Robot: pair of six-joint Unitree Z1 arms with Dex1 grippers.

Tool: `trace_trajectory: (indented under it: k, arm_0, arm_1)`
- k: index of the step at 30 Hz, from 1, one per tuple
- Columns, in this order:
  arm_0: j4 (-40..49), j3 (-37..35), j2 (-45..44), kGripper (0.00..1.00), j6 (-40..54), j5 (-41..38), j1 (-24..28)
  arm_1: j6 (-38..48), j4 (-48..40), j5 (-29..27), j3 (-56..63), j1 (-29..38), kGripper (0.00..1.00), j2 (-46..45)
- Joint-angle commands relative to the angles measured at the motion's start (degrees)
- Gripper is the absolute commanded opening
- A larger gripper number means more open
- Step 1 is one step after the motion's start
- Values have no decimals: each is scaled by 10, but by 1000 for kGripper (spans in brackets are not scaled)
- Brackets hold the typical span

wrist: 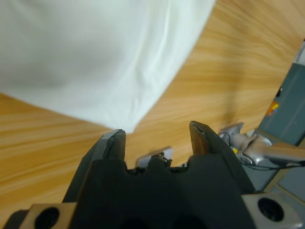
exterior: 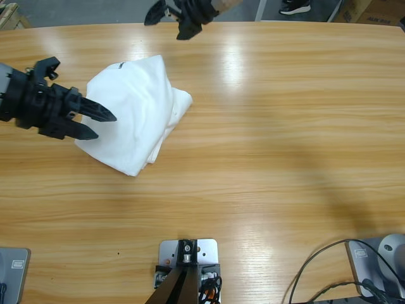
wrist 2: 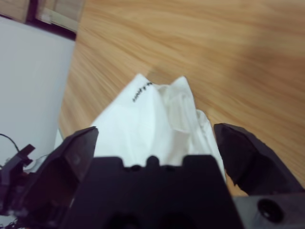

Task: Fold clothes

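Left claw (exterior: 95, 124) gapes empty at the folded white T-shirt (exterior: 136, 114) on the table (exterior: 285, 126); right claw (exterior: 172, 20) hovers, released. Risk: nudging the edge unfolds loose layers.

Lying on the table (exterior: 266, 126), in its left half: the folded clothes (exterior: 136, 114), nearer the far edge than the near one, well apart from the right end. At the bundle's left edge, well above it: the left gripper (exterior: 96, 125), entering from the left side, jaws apart. Beyond the bundle, above the far edge near the middle: the right gripper (exterior: 171, 22), jaws spread, raised off the table, apart from the bundle. In the left wrist view, the bundle (wrist: 95, 57) just ahead of the jaw tips.
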Motion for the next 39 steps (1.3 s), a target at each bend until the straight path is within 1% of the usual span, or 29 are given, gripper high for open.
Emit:
trace_trajectory:
  k: [1,4,6,7,8,9,10,11,12,13,14,15,20,21,22,23,25,27,31,35,39]
  arm_0:
    - [-22,12,71,524,-20,25,-6]
    - [-22,12,81,522,-25,26,-6]
    - [-21,12,82,522,-28,26,-5]
    - [-21,12,82,522,-31,26,-4]
    - [-21,12,82,522,-42,26,-2]
    - [-20,12,82,521,-49,26,1]
    - [-19,13,82,499,-52,29,3]
    - [-19,13,83,422,-55,35,3]
    - [-18,14,84,402,-61,38,3]
    - [-18,15,84,400,-68,39,4]
    - [-18,15,84,359,-75,39,4]
    - [-17,15,83,293,-78,38,4]
    - [-8,25,84,282,-90,38,4]
    - [-6,26,84,248,-92,38,4]
    - [-2,27,84,80,-91,40,4]
    - [1,28,84,0,-87,47,4]
    - [2,35,84,0,-61,70,4]
    - [2,36,83,0,-60,81,5]
    - [-1,34,82,0,-115,58,18]
    - [-2,35,88,0,-131,39,25]
    - [-3,35,96,0,-131,40,31]
  arm_1:
    - [-6,22,28,-16,-4,999,89]
    - [-5,33,43,-34,-1,971,109]
    - [-3,34,52,-38,6,917,118]
    - [-3,35,59,-41,9,859,122]
    - [-3,38,63,-44,11,769,125]
    - [-4,39,72,-46,12,648,128]
    - [-7,41,78,-48,13,528,130]
    - [-10,44,85,-49,13,459,131]
    - [-14,45,91,-50,13,275,132]
    - [-19,46,94,-52,13,43,133]
    - [-27,47,95,-55,13,0,132]
    - [-34,51,95,-61,13,0,131]
    - [-75,78,126,-89,13,0,147]
    - [-83,80,128,-88,13,0,148]
    - [-91,80,129,-88,13,0,150]
    - [-95,80,130,-90,12,0,152]
    - [-100,90,126,-97,12,0,157]
    - [-106,106,111,-99,7,0,157]
    - [-116,126,57,-84,-16,0,146]
    - [-132,164,24,-79,-23,0,138]
    - [-132,170,21,-65,-22,0,148]
